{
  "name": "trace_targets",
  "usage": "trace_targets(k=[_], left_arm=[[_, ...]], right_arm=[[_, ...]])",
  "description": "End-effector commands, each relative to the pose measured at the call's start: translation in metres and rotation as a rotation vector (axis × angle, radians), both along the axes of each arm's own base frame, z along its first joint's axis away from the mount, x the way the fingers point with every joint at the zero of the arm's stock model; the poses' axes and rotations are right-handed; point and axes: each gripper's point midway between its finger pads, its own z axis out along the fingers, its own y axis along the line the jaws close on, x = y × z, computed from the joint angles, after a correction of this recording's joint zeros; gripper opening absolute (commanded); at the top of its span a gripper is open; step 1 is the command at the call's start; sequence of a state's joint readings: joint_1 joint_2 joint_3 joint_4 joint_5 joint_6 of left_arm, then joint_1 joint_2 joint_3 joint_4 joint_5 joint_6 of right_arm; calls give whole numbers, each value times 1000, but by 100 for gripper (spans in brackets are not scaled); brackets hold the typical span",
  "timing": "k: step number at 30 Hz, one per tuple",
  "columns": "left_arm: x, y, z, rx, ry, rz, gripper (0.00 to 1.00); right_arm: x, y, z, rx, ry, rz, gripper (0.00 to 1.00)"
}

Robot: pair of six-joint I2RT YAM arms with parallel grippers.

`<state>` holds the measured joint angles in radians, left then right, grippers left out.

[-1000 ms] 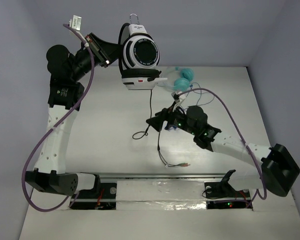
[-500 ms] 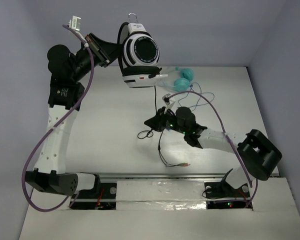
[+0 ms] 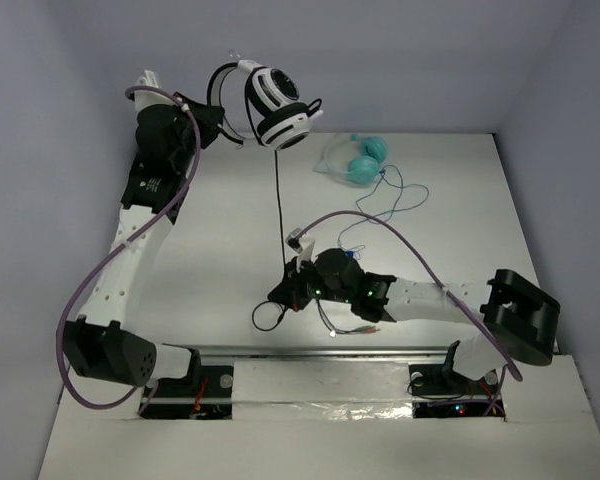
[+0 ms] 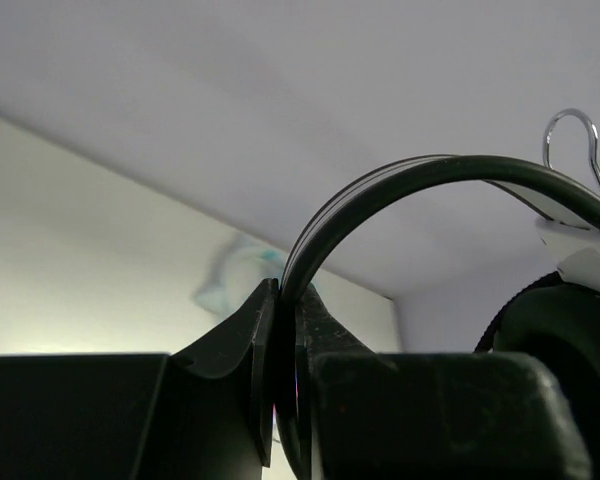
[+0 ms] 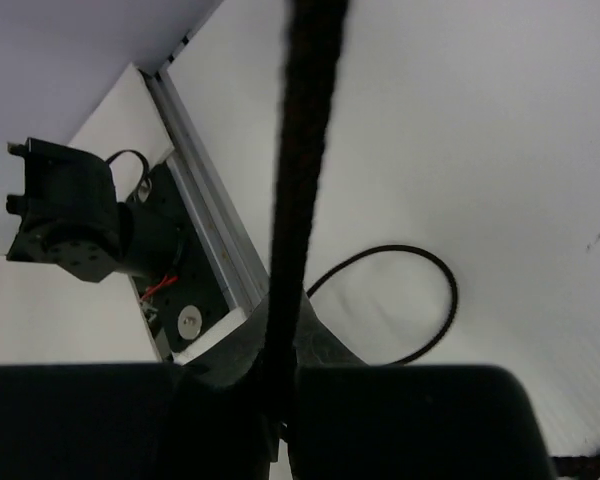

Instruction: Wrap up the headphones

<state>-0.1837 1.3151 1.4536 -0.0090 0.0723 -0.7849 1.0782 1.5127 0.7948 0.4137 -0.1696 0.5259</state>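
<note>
The white-and-black headphones [image 3: 278, 103] hang high at the back, held up off the table. My left gripper [image 3: 223, 128] is shut on their black headband [image 4: 400, 190], which arcs out from between the jaws in the left wrist view. Their thin black cable [image 3: 279, 215] runs straight down from the earcups to my right gripper [image 3: 285, 290], low over the table near the front. That gripper is shut on the cable [image 5: 300, 190], which rises taut from its jaws. A loose loop of cable [image 5: 420, 300] hangs from its jaws.
Small teal headphones [image 3: 362, 158] with a blue cord [image 3: 395, 195] lie at the back right. A thin wire with red ends [image 3: 352, 328] lies under the right arm. The metal rail [image 3: 310, 355] and arm bases line the front edge.
My right gripper closed on the cable and pulled it toward the front edge, drawing it straight. The left arm swung the headphones left and turned them.
</note>
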Motion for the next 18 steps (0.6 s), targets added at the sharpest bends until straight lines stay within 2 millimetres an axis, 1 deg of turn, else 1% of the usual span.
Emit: trace_targets(k=[1,2,3,4,5,6,7,8,9,10,11,12,13,14,15,16,17,18], left_arm=[[15,34,12,43,-62,274,0],[18,36,-4,108,-36,304,0],[19,48,-11,139,-21,386,0],[20,44,-19,174,-4,398,0],[25,42,-33,246,27,409,0],[25,49,-43,293,61,468,0],[26,46,-48,332,74,474,0],[30,27,-60,382,96,447,0],[28,28,-68,457,124,484,0],[27,19,-75,502,136,481,0],[26,-2,-91,565,151,438,0],[23,-5,-98,627,166,446,0],[21,-14,-105,667,172,426,0],[17,-20,-122,723,207,404,0],[10,-31,-133,765,223,379,0],[5,-34,-140,806,231,358,0],[-1,-35,-152,837,255,341,0],[-7,-37,-161,863,274,313,0]], right_arm=[[-12,-8,14,-81,-41,-26,0],[-13,-12,15,-94,-47,-42,0],[-15,-20,11,-133,-33,-46,0],[-20,-21,22,-128,-43,-40,0],[-24,-24,26,-140,-53,-39,0],[-25,-27,29,-157,-56,-35,0],[-27,-38,22,-228,-61,-42,0],[-24,-39,40,-214,-84,-52,0],[-24,-43,46,-228,-96,-53,0],[-24,-52,44,-280,-110,-49,0],[-18,-53,62,-272,-140,-71,0],[-15,-57,68,-295,-155,-83,0],[-13,-68,64,-359,-170,-92,0],[-3,-75,68,-388,-198,-147,0],[3,-80,79,-392,-224,-184,0],[8,-88,81,-422,-248,-211,0],[18,-97,86,-445,-281,-271,0],[23,-101,89,-457,-297,-302,0]])
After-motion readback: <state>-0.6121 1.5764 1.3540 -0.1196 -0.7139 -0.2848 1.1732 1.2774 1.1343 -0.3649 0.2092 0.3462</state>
